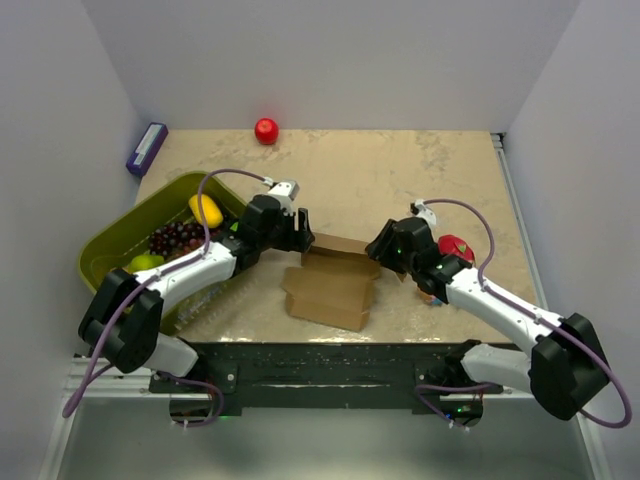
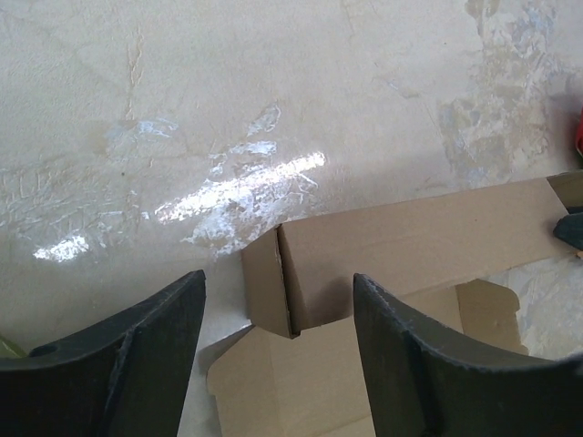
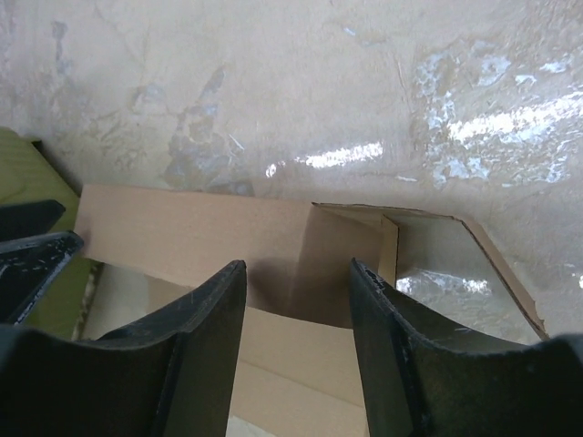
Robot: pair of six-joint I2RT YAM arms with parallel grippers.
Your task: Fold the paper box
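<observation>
- The paper box (image 1: 330, 292) is seen mid-table (image 1: 400, 175) between the two arms, partly folded. Its flat panels lie at the near side and one long wall is raised at the far side.
- The left gripper (image 1: 302, 238) is set at the left end of that raised wall. In the left wrist view the jaws are seen wide apart, with the wall's corner and short end flap (image 2: 266, 282) between the fingers. Nothing is clamped.
- The right gripper (image 1: 378, 250) is set at the wall's right end. Its jaws are parted, less widely, around the folded corner, and no grip is made.
- A red object (image 1: 456, 246) is seen just beside the right arm.
- An olive-green basket (image 1: 110, 255) is placed at the left under the left arm. Grapes (image 1: 178, 238) and a yellow fruit (image 1: 206, 210) are held in it.
- A red ball (image 1: 266, 131) is seen at the far edge, and a purple-blue box (image 1: 147, 148) at the far left corner.
</observation>
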